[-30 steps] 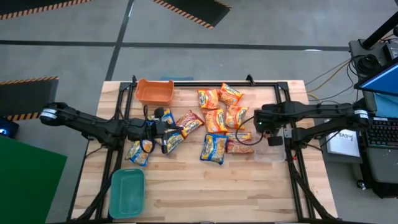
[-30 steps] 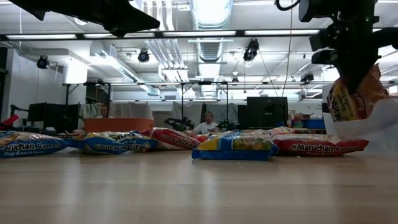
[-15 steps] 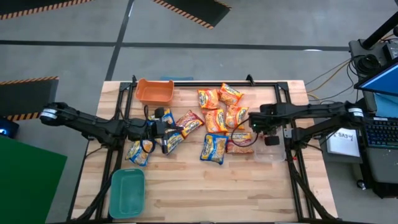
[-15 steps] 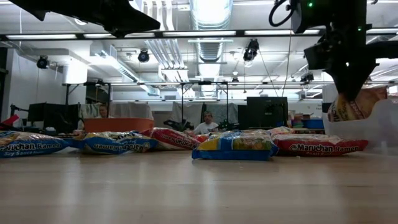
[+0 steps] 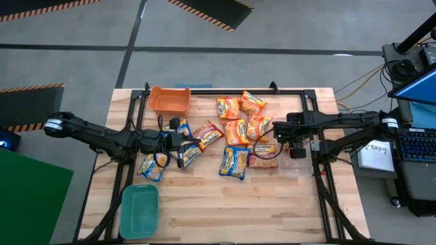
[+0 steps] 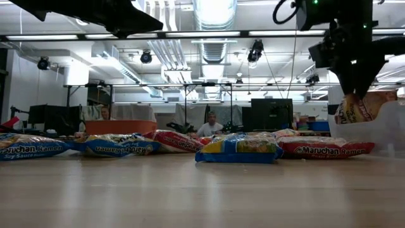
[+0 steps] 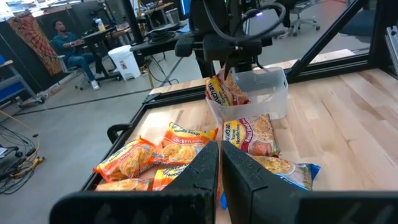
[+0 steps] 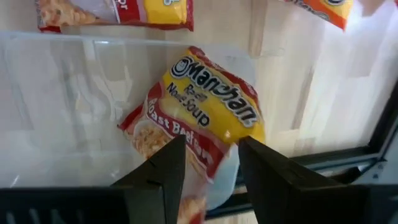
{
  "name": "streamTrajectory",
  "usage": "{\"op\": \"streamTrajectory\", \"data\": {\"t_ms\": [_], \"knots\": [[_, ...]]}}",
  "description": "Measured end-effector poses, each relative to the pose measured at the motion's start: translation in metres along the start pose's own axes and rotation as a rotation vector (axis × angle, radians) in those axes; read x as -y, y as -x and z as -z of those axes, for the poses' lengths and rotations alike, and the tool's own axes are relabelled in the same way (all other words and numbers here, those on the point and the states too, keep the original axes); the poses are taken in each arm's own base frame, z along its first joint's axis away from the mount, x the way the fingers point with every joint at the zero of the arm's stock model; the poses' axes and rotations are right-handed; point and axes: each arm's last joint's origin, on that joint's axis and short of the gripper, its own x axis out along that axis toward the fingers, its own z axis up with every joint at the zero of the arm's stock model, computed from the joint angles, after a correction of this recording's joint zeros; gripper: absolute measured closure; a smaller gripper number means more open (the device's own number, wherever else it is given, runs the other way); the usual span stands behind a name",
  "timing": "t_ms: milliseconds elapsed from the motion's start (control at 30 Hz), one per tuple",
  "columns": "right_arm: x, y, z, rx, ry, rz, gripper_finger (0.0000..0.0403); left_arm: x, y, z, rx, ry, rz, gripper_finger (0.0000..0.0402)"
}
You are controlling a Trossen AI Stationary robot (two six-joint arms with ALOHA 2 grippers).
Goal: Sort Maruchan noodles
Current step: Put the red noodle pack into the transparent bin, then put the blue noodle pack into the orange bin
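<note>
Maruchan noodle packets lie about the middle of the table: orange ones [image 5: 238, 116], a blue-and-yellow one [image 5: 234, 162], a red one [image 5: 264, 155] and a cluster at the left [image 5: 170, 156]. A red-and-yellow packet [image 8: 205, 124] stands tilted in a clear bin [image 7: 273, 93] at the right, leaning on the bin's wall. My right gripper [image 8: 211, 155] points down just above that packet's upper end, open. My left gripper [image 7: 219, 162] hangs shut over the left cluster [image 5: 199, 143], holding nothing.
An orange bin [image 5: 169, 99] stands at the far left of the table and a teal bin [image 5: 139, 209] at the near left corner. A black frame [image 5: 320, 170] runs along the table's far and side edges. People sit in the room beyond the table.
My right gripper has opened and let go of the red-and-yellow packet. The packet has dropped from beneath the fingers and settled lower in the clear bin, still tilted.
</note>
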Motion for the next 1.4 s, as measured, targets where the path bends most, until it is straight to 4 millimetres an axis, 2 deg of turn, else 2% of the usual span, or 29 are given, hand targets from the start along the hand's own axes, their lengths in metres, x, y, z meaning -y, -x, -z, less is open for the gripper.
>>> {"op": "streamTrajectory", "data": {"t_ms": [267,333,433,567,700,900,1067,1400], "knots": [[0.008,0.037,-0.008,0.124,-0.181,0.006,0.0272,0.0,0.0,0.0,0.0,0.0,0.0,0.0402],[0.01,0.044,-0.013,0.205,-0.247,0.004,0.0277,0.0,0.0,0.0,0.0,0.0,0.0,0.0402],[0.01,0.05,-0.025,0.426,-0.289,-0.002,0.0285,0.0,0.0,0.0,0.0,0.002,0.0,0.0402],[0.003,0.046,-0.036,0.687,-0.166,-0.024,0.0297,0.0,0.0,0.0,0.0,0.004,0.0,0.0402],[0.0,0.038,-0.037,0.833,-0.1,0.018,0.031,0.0,0.0,0.0,0.0,0.008,0.0,0.0402],[-0.003,0.023,-0.033,0.952,-0.095,0.042,0.033,0.0,0.0,0.0,-0.002,0.008,0.001,0.0402],[-0.005,0.011,-0.027,0.985,-0.101,0.045,0.034,0.0,0.0,0.0,-0.003,0.007,0.001,0.0402],[-0.007,0.01,-0.016,1.037,-0.11,0.05,0.0342,0.0,0.0,0.001,-0.008,0.005,0.002,0.0402]]}}
